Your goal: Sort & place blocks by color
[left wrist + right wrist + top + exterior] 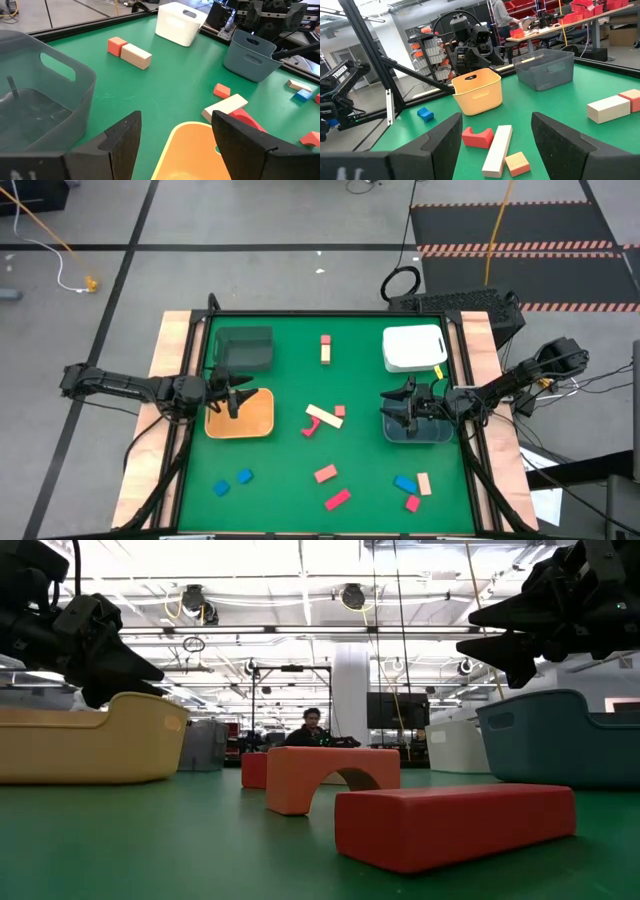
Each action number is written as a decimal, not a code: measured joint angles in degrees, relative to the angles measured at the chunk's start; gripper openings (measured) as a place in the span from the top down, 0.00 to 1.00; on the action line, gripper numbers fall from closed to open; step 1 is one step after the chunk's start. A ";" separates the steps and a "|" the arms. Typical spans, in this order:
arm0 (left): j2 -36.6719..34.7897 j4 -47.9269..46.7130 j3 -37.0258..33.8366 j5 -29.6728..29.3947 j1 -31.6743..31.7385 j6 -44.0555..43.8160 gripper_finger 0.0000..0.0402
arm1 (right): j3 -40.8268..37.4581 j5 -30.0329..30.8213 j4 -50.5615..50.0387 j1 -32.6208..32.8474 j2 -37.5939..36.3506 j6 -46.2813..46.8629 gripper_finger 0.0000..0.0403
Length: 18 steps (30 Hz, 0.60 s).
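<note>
We are holding both claws apart and empty: left gripper [232, 392] over the orange bin [240, 420], right gripper [405, 402] over the grey-blue bin [416, 430]. The blocks [324, 418] are lying mid-frame and lower (none binned visibly), so we are best descending squarely onto one.

- The table top [300, 470] is deep green, edged in pale wood.
- Bins: orange bin [240, 414] at the left, dark green bin [245, 346] far left, white bin [414, 347] far right, grey-blue bin [416, 425] at the right.
- Both arms are black.
- Near left: two blue blocks [232, 482].
- Centre: a tan bar [323, 416], a red curved piece [311, 428], a small pink-red cube [340, 411].
- Far centre: a tan and red pair [326, 348].
- Near centre: two red blocks [331, 486].
- Near right: a blue block [404, 483], a tan block [424, 483] and a red block [412, 503].
</note>
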 joint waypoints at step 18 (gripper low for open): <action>0.00 0.92 -0.01 0.72 0.00 -2.26 0.40 | 0.01 0.02 -0.01 0.01 0.00 0.01 0.43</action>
